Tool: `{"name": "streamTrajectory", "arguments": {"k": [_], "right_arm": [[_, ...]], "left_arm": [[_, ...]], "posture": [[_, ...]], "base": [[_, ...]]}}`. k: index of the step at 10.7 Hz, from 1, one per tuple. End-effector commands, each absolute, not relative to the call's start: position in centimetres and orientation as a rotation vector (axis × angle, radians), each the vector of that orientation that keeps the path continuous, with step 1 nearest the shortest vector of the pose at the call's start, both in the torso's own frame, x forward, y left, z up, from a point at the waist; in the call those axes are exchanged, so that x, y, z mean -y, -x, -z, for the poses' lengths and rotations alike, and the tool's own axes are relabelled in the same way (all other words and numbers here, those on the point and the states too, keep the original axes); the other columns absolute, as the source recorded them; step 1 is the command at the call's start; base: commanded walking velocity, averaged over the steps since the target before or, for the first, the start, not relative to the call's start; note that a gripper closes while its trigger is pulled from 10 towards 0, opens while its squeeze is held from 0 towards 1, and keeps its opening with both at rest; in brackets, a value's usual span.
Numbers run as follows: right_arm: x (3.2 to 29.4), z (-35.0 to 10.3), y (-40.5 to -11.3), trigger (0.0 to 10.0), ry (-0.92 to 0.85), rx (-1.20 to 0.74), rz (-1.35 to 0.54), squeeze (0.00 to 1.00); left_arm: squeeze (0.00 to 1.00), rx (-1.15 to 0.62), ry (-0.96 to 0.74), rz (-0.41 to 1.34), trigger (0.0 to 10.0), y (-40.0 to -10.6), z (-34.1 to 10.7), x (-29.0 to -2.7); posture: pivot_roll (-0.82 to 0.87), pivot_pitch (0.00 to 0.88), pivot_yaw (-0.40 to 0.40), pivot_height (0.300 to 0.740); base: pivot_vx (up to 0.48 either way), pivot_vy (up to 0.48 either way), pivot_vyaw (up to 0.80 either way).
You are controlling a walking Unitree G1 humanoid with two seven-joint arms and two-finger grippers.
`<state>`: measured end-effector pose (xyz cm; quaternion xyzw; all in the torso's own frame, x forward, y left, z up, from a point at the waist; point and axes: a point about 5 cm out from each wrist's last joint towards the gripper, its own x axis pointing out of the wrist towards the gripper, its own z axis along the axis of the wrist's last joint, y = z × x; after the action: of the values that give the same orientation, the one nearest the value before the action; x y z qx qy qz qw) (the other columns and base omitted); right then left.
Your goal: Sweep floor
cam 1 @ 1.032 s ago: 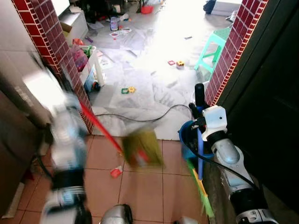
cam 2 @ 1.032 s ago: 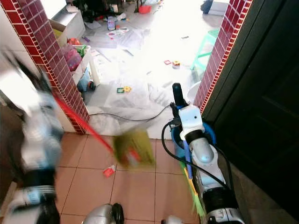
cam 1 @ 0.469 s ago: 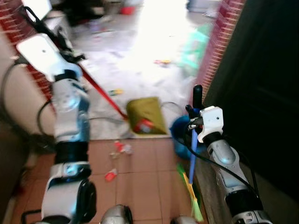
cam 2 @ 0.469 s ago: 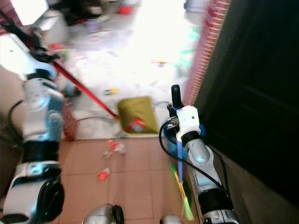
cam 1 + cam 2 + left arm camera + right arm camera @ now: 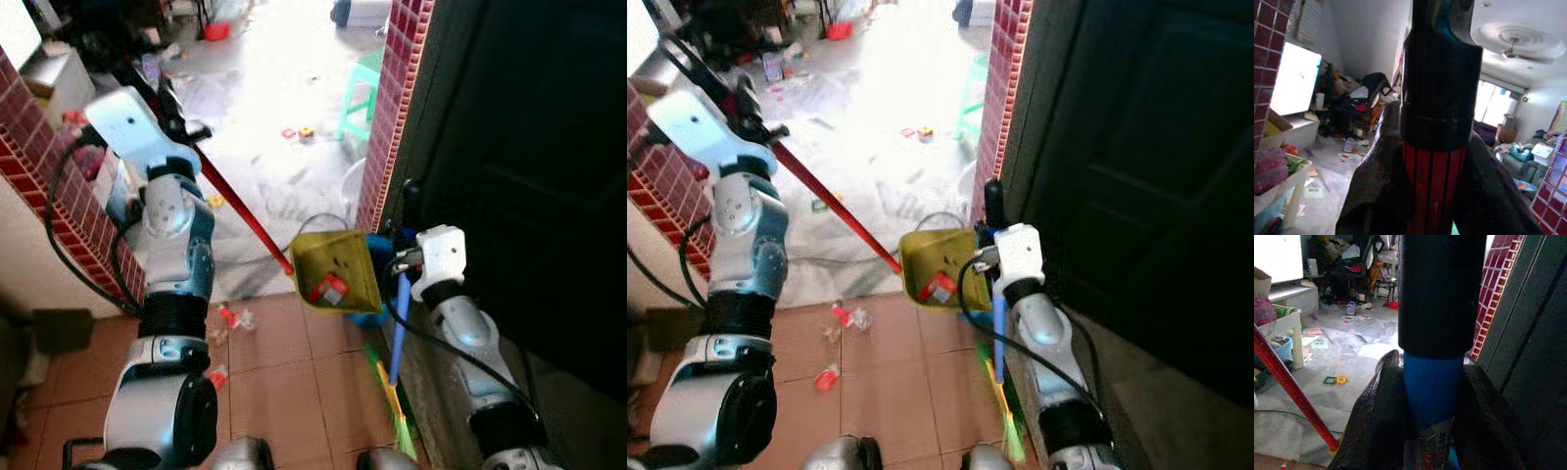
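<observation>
My left gripper is raised at the left and shut on the red handle of a yellow-green dustpan. The pan hangs tilted above the tiles with a red scrap inside it. In the left wrist view the red handle runs between the black fingers. My right gripper is shut on the broom's blue handle; its green bristles rest on the floor by the dark door. The right wrist view shows the same blue handle clamped.
Red and clear litter and another scrap lie on the terracotta tiles. A blue bin sits behind the dustpan. A brick pillar and dark door close the right side; a brick wall the left. A green stool stands beyond.
The left arm has lifted the dustpan off the tiles and carried it right, over the blue bin. The camera has swung. The right gripper still holds the broom upright.
</observation>
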<state>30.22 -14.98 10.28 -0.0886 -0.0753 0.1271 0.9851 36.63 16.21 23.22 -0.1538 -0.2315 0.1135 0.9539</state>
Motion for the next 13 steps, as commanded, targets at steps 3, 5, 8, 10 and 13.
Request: {"name": "streamTrajectory", "arguments": {"k": [3, 5, 8, 10, 13], "right_arm": [[14.9, -11.1, -30.4, 10.0, 0.195, 0.181, -0.271, 0.00], [14.9, -11.2, -30.4, 10.0, 0.200, 0.182, -0.272, 0.00], [15.2, -11.0, -30.4, 10.0, 0.209, 0.170, -0.275, 0.00], [15.3, -10.8, -30.3, 10.0, 0.209, 0.163, -0.276, 0.00], [15.4, -10.7, -30.1, 10.0, 0.214, 0.151, -0.281, 0.00]], "left_arm": [[0.00, 0.634, 0.352, -0.204, 10.0, -36.6, -27.0, -16.0], [0.00, 0.639, 0.353, -0.201, 10.0, -36.6, -27.0, -15.9], [0.00, 0.682, 0.282, -0.251, 10.0, -36.4, -27.4, -16.3], [0.00, 0.714, 0.230, -0.310, 10.0, -36.1, -27.8, -17.2], [0.00, 0.749, 0.188, -0.377, 10.0, -36.0, -28.4, -18.3]], "posture": [[-0.20, 0.000, 0.067, 0.740], [-0.20, 0.000, 0.066, 0.740], [-0.20, 0.000, 0.063, 0.740], [-0.21, 0.000, 0.062, 0.740], [-0.21, 0.000, 0.058, 0.740]], "base": [[0.349, 0.000, -0.27], [0.368, 0.000, -0.40], [0.199, 0.000, 0.00], [0.000, 0.000, 0.00], [0.000, 0.000, 0.00]]}}
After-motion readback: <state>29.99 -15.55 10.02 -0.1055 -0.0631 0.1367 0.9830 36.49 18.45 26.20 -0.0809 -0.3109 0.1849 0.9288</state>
